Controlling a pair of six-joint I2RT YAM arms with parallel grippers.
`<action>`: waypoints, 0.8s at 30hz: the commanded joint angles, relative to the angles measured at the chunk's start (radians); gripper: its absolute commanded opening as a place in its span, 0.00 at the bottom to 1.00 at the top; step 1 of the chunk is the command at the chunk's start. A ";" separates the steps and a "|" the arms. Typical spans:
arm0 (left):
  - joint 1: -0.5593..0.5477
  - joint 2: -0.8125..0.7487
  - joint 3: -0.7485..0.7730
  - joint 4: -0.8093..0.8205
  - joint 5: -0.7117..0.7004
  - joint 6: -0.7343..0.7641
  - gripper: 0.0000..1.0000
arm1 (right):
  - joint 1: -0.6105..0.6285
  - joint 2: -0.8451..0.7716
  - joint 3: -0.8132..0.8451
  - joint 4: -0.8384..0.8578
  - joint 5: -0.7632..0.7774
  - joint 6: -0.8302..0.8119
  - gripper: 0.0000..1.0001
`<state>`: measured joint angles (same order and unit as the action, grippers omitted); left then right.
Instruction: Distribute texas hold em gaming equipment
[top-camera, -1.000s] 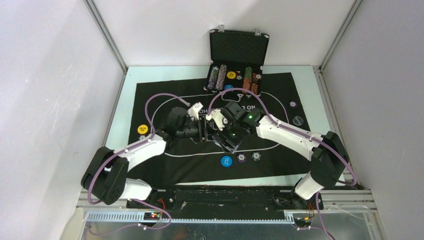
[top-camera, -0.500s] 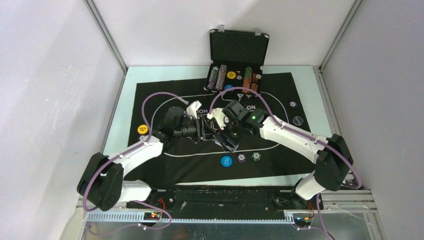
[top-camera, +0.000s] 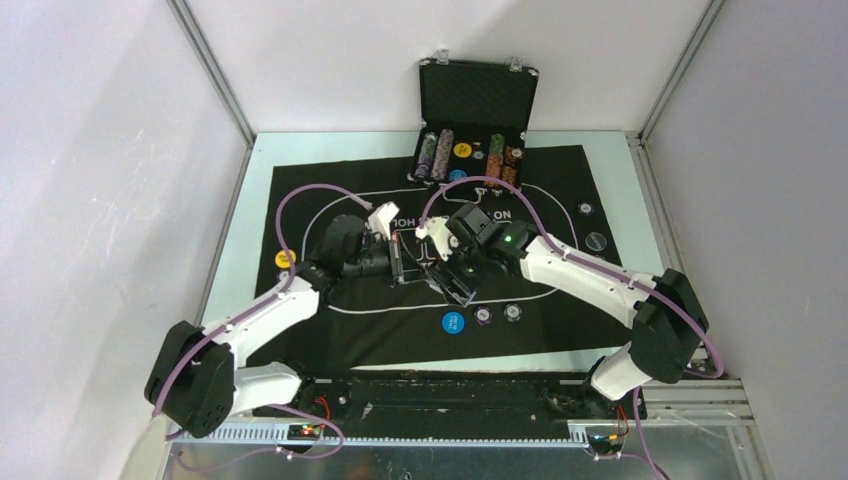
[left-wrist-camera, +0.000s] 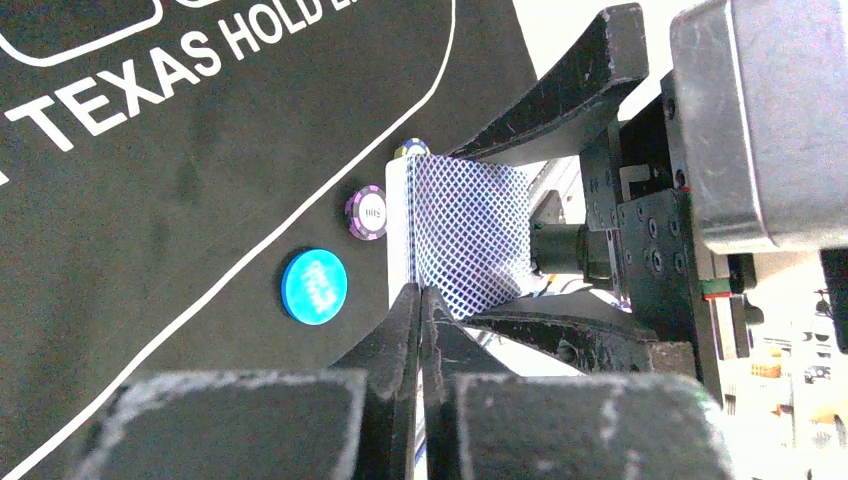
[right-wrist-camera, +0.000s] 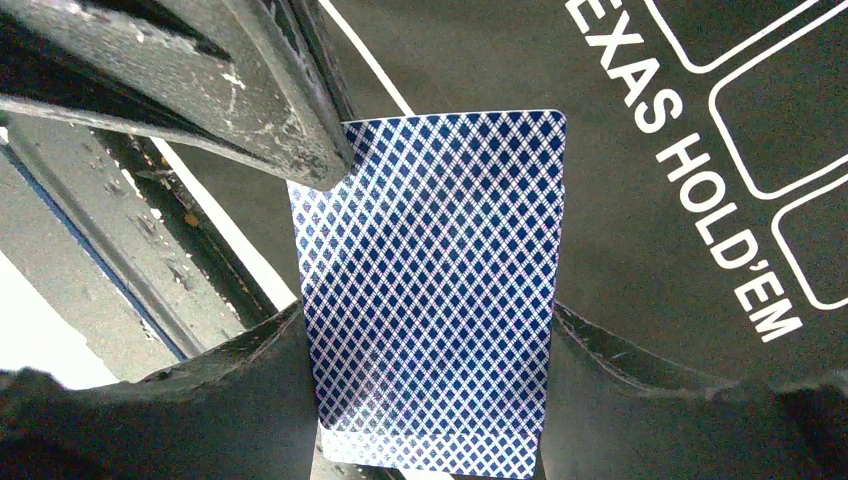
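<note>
Blue-backed playing cards (right-wrist-camera: 430, 300), a small stack of them, sit squeezed edge to edge in the right gripper (top-camera: 452, 276), held up over the black felt mat (left-wrist-camera: 150, 200). The left gripper (left-wrist-camera: 420, 300) is clamped fully together right at the stack's edge, but I can't tell if a card is actually between its fingertips. My worry is that it's nipped two cards or none, or that a pull drags the whole stack loose onto the round blue chip (left-wrist-camera: 314, 286) and purple chip (left-wrist-camera: 368, 212) nearby.
</note>
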<state>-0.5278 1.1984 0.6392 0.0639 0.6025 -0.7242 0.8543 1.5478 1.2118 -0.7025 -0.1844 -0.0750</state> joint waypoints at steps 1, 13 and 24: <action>-0.001 -0.043 0.042 -0.096 -0.067 0.058 0.00 | -0.015 -0.075 -0.015 0.048 0.014 0.027 0.00; 0.007 -0.097 0.058 -0.143 -0.128 0.080 0.00 | -0.038 -0.120 -0.078 0.074 0.019 0.048 0.00; 0.040 -0.096 0.037 -0.009 0.016 0.011 0.04 | -0.047 -0.143 -0.104 0.109 0.022 0.053 0.00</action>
<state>-0.5018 1.1217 0.6735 -0.0364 0.5365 -0.6891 0.8139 1.4567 1.1034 -0.6476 -0.1753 -0.0326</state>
